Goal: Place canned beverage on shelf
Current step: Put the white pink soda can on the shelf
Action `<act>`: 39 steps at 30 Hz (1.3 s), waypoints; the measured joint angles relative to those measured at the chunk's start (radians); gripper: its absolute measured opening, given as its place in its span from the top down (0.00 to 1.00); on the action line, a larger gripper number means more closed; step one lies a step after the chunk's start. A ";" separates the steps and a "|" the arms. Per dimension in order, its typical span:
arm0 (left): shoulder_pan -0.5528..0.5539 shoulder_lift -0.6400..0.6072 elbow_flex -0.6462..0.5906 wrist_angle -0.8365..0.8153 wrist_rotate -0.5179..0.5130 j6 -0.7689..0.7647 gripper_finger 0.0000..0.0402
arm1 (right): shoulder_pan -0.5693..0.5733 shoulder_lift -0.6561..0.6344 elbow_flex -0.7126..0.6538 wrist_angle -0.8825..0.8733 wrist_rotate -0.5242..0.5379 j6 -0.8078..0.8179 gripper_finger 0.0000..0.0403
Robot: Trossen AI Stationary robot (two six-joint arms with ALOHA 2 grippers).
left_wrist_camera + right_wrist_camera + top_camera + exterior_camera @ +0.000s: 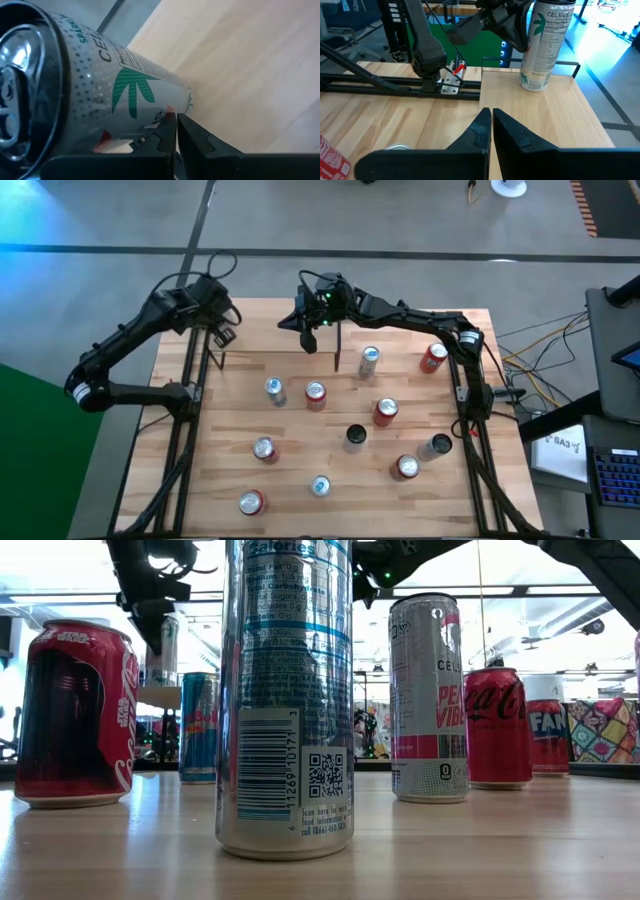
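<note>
Silver Celsius can (543, 45) with green palm print stands upright on the light wooden shelf (540, 117) — left gripper (176, 120) just beside it, right gripper (491, 116) near — both pressed together, holding nothing

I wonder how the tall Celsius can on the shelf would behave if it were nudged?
The Celsius can is tall and slim, so a high push would probably tip it. Its round, smooth wall suggests it would then roll. It stands near an edge of the shelf, so it might fall off.
</note>
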 joint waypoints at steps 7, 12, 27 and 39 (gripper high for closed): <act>0.019 0.000 0.000 0.037 0.001 0.024 1.00 | 0.000 0.000 0.000 0.000 0.000 0.000 0.98; 0.019 0.000 0.000 0.048 0.001 0.024 1.00 | 0.000 0.000 0.000 0.000 0.000 0.000 0.98; 0.019 -0.054 0.083 -0.058 0.053 0.035 1.00 | 0.000 0.000 0.000 -0.004 0.000 0.000 0.98; 0.019 -0.039 0.084 -0.050 0.054 0.127 1.00 | 0.000 0.000 0.000 -0.004 0.000 0.000 0.98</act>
